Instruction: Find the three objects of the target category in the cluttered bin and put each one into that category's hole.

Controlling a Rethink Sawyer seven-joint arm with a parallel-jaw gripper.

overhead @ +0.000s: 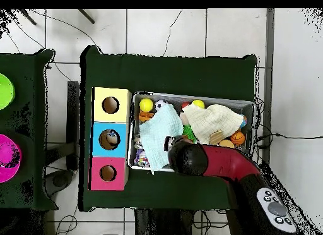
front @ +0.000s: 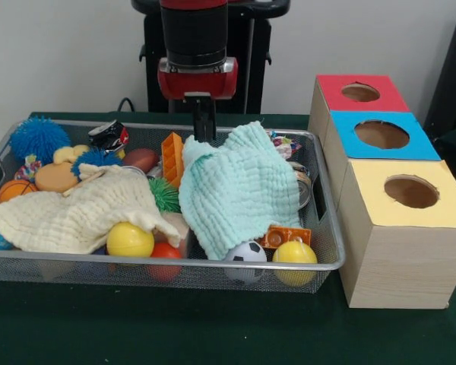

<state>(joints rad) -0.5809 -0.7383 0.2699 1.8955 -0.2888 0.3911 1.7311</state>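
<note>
The bin (front: 319,262) is set on the green surface (front: 213,334), filled with balls, a mint cloth (front: 239,190) and a cream cloth (front: 80,213). The hole (front: 360,92) is found at the bin's 2 o'clock in the front view (red-topped box, farthest of three). The gripper (front: 204,125) is lowered over the bin's far edge; its jaws are closed.

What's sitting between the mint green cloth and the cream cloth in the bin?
In the front view, an upright orange block and a spiky green ball lie between the mint cloth and the cream cloth in the bin.
</note>
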